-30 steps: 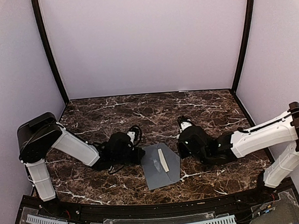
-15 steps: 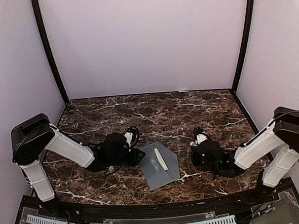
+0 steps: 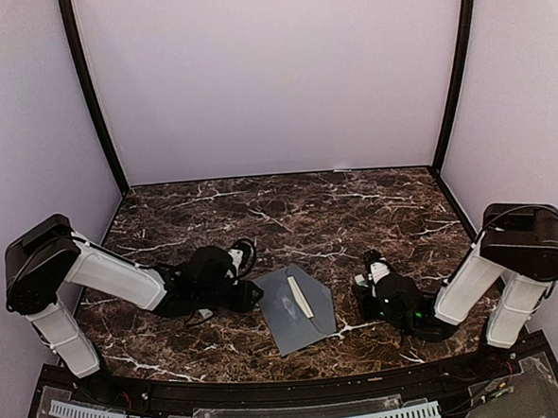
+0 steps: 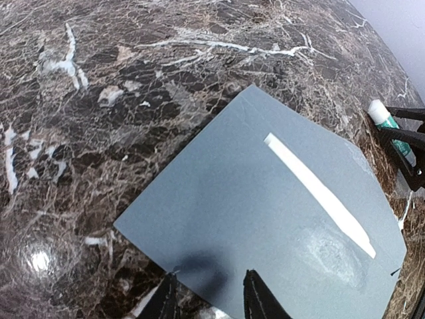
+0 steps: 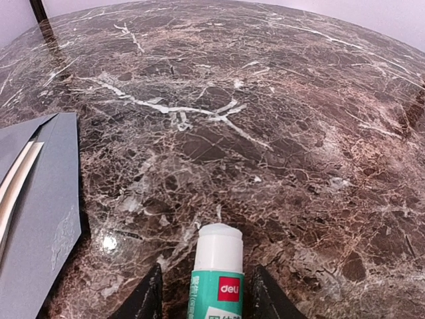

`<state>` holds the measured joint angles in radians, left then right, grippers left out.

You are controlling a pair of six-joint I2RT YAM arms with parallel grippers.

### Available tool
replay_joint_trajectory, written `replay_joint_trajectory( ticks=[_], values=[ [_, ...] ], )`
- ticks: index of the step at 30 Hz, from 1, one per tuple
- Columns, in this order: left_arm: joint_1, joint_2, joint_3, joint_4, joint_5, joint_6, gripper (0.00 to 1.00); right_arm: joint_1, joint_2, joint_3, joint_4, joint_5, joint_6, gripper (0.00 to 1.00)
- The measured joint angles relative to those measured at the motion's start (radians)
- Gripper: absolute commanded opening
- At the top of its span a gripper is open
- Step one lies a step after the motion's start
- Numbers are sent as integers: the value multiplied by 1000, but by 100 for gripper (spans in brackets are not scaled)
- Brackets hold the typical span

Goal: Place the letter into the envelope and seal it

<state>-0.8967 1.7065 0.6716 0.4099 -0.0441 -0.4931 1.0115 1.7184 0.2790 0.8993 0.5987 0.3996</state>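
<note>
The grey-blue envelope (image 3: 298, 312) lies flat at the middle front of the table, also seen in the left wrist view (image 4: 252, 212) and at the left edge of the right wrist view (image 5: 43, 212). Of the letter (image 4: 319, 194) only a narrow cream-white strip shows on it (image 3: 300, 297); the rest is hidden. My left gripper (image 3: 249, 293) is open at the envelope's left edge (image 4: 211, 294), nothing between its fingers. My right gripper (image 3: 364, 293) is open (image 5: 206, 298) around a white-and-green glue stick (image 5: 218, 262), with a gap on each side.
The glue stick (image 4: 387, 121) lies on the marble just right of the envelope. Dark marble tabletop (image 3: 279, 209) stretches behind both arms. Lilac walls with black corner posts (image 3: 90, 97) close in the back and sides.
The right arm has drawn back to the right, away from the envelope, taking the glue stick along, and its jaws have widened off it. The left jaws have opened and slid slightly left.
</note>
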Motion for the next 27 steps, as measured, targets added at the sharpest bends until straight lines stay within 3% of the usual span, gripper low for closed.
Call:
replay_joint_trajectory(
  ticks=[6,17,27],
  values=[
    [0,-51,0,-76,7,-7,32,0,-76,-13,-48,-47,24,49],
    [-5,-58,-2,-122,105,-10,32,3,-348,142,-415,-218,176,62],
    [-18,-21,14,-117,130,-8,30,3,-304,178,-505,-525,379,65]
  ],
)
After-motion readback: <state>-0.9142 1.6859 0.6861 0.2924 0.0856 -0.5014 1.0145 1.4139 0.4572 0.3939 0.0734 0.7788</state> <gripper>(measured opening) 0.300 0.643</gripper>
